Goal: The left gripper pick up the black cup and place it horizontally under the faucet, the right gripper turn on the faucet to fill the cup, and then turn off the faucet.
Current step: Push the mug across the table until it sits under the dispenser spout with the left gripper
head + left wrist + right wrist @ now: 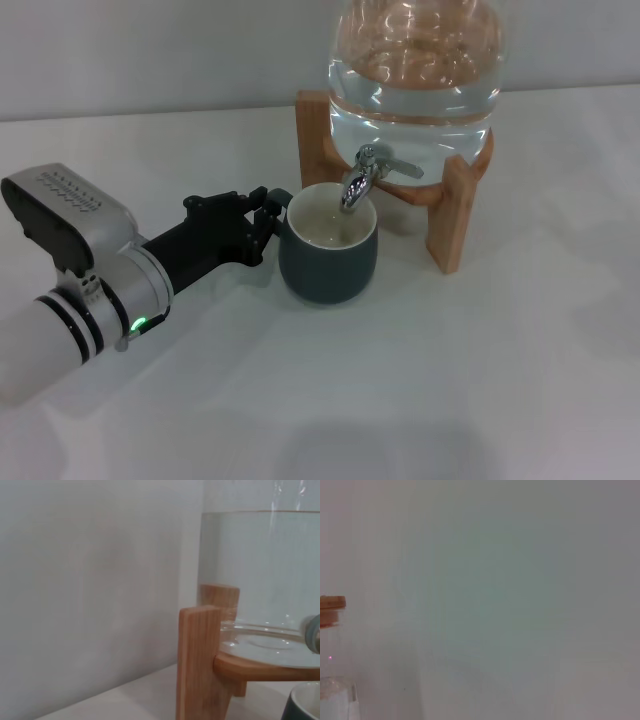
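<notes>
Black cup (328, 255) stands upright beneath the faucet (365, 178), inside looking empty.

Head view: left gripper (262, 226) at the cup's nine o'clock, fingers pinching its handle side; water-filled glass jar (415, 70) on wooden stand (450, 225) at one o'clock. Left wrist view: stand post (200, 665) in front, cup rim (302, 705) beside it. Right wrist view: mostly blank wall, with an edge of the stand and jar at the left.

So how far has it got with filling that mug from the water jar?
Done: the black cup stands upright right under the faucet. In hand: the left gripper is at the cup's handle side. Left: the right gripper isn't in sight, the faucet has no stream, and the cup looks barely filled, so opening and closing remain.
</notes>
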`<state>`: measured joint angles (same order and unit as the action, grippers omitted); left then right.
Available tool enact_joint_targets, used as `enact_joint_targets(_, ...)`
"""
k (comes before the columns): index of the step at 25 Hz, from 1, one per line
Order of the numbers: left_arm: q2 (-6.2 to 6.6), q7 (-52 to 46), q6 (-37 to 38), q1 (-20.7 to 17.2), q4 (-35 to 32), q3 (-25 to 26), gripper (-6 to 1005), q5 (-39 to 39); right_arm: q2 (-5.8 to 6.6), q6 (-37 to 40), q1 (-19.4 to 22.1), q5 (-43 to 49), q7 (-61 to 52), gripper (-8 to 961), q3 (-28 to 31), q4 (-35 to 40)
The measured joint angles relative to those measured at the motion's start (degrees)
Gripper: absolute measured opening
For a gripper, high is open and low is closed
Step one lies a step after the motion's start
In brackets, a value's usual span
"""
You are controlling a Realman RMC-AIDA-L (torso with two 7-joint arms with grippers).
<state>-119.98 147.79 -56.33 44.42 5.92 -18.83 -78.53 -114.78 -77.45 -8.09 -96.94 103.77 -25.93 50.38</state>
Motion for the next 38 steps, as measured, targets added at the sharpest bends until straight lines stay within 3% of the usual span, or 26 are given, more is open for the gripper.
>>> enact_joint_targets(38,0.19,-0.43,0.48,0.4,0.32,-0.25,162,2.15,0.0,0.37,-0.96,0.0,0.02,839,0.0,-0.73)
